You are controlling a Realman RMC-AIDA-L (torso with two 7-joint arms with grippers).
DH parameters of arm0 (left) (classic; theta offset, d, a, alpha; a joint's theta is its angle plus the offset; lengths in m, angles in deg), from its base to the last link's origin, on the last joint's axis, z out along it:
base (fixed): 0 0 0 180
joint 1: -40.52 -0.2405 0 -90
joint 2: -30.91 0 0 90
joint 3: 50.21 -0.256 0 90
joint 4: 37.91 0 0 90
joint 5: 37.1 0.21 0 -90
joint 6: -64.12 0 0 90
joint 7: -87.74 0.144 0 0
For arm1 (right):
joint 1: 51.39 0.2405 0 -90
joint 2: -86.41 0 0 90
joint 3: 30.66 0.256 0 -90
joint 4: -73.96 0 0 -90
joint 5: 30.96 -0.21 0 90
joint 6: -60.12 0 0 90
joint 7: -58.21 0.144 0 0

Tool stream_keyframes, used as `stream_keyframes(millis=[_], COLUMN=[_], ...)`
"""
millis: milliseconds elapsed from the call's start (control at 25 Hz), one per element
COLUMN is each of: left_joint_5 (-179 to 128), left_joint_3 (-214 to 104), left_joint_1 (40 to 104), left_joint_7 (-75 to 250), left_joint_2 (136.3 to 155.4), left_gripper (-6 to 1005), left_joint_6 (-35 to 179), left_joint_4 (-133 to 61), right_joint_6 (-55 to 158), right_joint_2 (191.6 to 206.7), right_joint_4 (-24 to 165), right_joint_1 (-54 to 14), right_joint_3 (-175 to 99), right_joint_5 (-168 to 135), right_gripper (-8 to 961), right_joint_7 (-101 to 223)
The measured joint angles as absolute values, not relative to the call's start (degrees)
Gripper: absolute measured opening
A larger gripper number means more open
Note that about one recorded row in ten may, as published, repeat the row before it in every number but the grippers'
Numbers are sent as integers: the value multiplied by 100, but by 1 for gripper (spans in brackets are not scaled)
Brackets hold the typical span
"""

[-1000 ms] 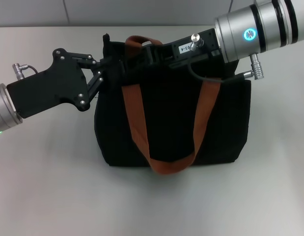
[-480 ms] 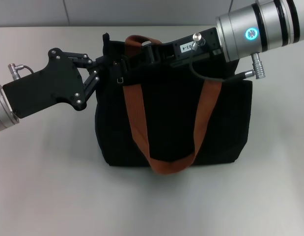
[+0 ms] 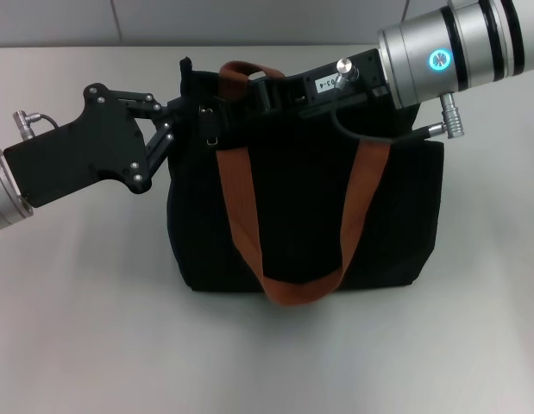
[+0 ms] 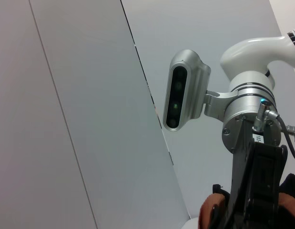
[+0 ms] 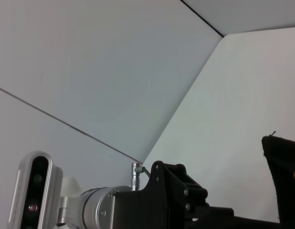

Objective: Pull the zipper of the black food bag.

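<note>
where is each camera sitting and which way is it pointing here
Head view: on the robot's head, looking down at the black food bag on the table; the left gripper and right gripper are at the bag's top.
Left wrist view: on the left wrist, looking up at the wall, the right wrist camera and the right arm.
Right wrist view: on the right wrist, looking across at the left gripper.
Shared: each wrist view shows the opposite arm.

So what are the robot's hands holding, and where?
Both grippers, left gripper and right gripper, are at the black food bag's top edge, near the zipper, but their grips are hidden.
</note>
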State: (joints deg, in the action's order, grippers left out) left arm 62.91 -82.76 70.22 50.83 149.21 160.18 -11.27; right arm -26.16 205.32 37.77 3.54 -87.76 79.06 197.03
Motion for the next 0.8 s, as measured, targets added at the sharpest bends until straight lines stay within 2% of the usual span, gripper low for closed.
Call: stream_keyframes(millis=[280, 480, 720, 800], left_joint_5=[6291, 6292, 6292, 6292], left_joint_3=[-8272, -8293, -8282, -8272], left_joint_1=[7017, 7014, 7012, 7009], left_joint_7=[5083, 5083, 5083, 5083], left_joint_2=[14921, 14921, 14921, 14921], left_gripper=[83, 85, 87, 88], left_joint_6=[16019, 16022, 16027, 16027], left_joint_4=[-1127, -1128, -1127, -1128], right_joint_6=[-2610, -2610, -2610, -2596], right_joint_2=[20532, 20532, 20532, 20532], right_joint_4=[3749, 3718, 3591, 3524], right_joint_1=[355, 355, 355, 355], right_joint_3=[-8787, -8788, -8795, -8797], right_joint_5=[7911, 7953, 8014, 8097], right_gripper=[80, 78, -1, -1], right_joint_7=[19699, 19640, 19604, 19626])
